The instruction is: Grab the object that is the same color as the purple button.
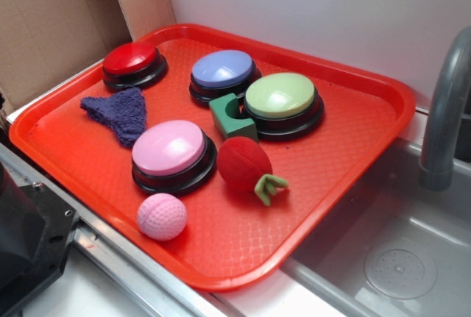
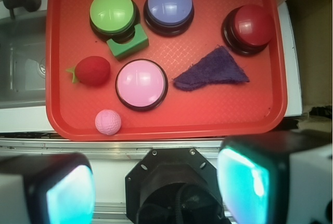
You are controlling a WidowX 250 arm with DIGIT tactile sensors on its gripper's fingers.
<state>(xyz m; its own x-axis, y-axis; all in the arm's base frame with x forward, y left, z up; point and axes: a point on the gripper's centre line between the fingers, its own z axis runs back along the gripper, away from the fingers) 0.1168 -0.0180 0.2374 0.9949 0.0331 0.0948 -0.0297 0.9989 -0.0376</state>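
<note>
Purple knitted cloth [image 2: 212, 71] lies flat on red tray [image 2: 166, 122], between pink button [image 2: 141, 84] and red button [image 2: 250, 27], touching neither. Purple button [image 2: 169, 7] behind it; green block [image 2: 127, 44] against green button [image 2: 113, 12]. Gripper [image 2: 156, 182] spread wide, empty, off the tray's near edge.

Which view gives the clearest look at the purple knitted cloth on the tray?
The wrist view: it looks straight down on the purple knitted cloth, showing its whole triangular outline lying flat and unobstructed between the pink button and red button. The exterior view shows it obliquely, foreshortened, though the knit texture is visible.
</note>
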